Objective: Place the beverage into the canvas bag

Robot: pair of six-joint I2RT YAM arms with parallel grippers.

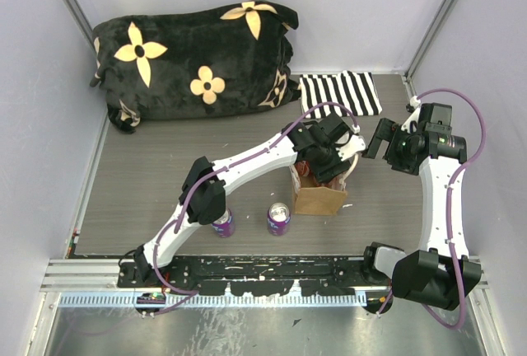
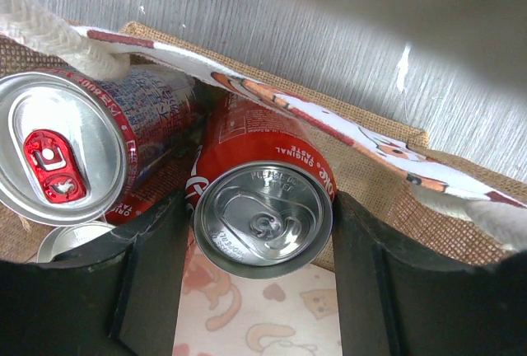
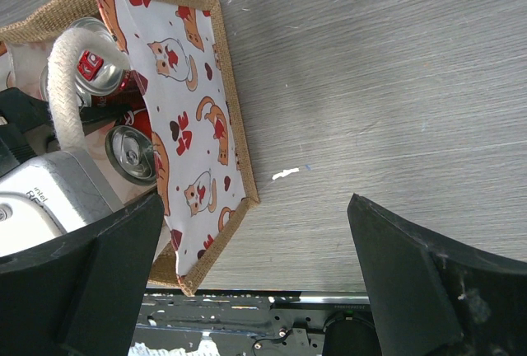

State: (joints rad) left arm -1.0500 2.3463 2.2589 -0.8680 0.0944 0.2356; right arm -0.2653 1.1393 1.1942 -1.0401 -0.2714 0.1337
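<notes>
The canvas bag (image 1: 319, 199) stands upright mid-table, tan with a cat print (image 3: 198, 109) on its lining. My left gripper (image 1: 329, 166) reaches down into its mouth. In the left wrist view its jaws (image 2: 259, 236) are shut on a red cola can, the beverage (image 2: 263, 212), held top-up inside the bag. A second red can (image 2: 58, 154) lies beside it, and the rim of a third (image 2: 70, 242) shows below. My right gripper (image 1: 379, 138) hovers just right of the bag, open (image 3: 255, 232) over bare table with nothing between its fingers.
Two purple cans (image 1: 279, 218) (image 1: 223, 224) stand near the front edge, left of the bag. A black flowered cushion (image 1: 193, 59) fills the back left. A black-and-white striped cloth (image 1: 339, 92) lies at the back right. A cream rope handle (image 3: 66, 84) arches over the bag's mouth.
</notes>
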